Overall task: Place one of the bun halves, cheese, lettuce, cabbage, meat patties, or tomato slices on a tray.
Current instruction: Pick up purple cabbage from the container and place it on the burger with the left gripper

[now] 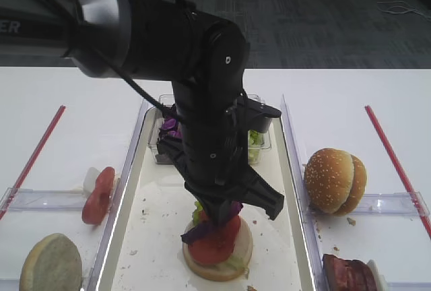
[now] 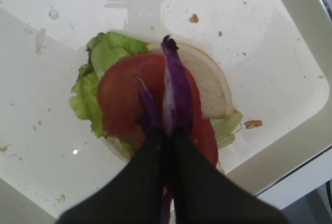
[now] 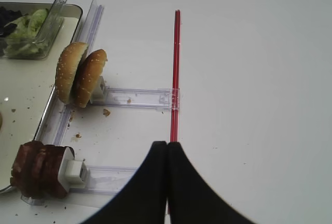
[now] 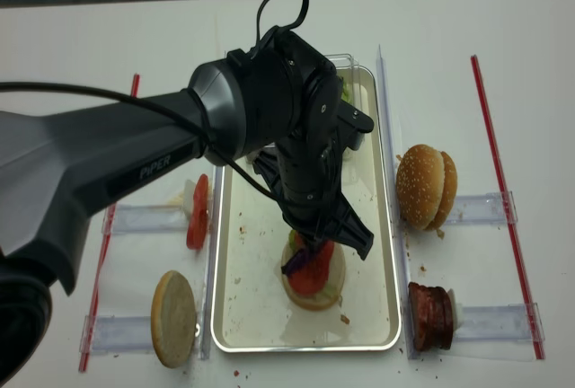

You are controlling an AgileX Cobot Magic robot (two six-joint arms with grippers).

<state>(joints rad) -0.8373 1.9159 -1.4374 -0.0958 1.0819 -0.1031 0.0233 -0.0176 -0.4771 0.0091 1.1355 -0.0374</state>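
Crinkled purple cabbage (image 2: 175, 92) pinched in left gripper (image 2: 167, 130), over glossy tomato slice (image 2: 124, 97)

In the first exterior high view the black left arm (image 1: 209, 116) hides most of the clear tub (image 1: 259, 139) and the far middle of the tray (image 1: 131, 170), and the lower edge cuts off the lone bun half (image 1: 50, 264) and the meat patties (image 1: 350, 274). The left wrist view loses the base of the left pincer (image 2: 168, 130) at its lower edge, and the pinched cabbage (image 2: 176, 94) covers a strip of the tomato slice (image 2: 124, 97). The right wrist view cuts the tub (image 3: 31, 24) at its left edge, and the right pincer (image 3: 167, 146) hides the near end of the red strip (image 3: 176, 73) on the surface (image 3: 259, 79).
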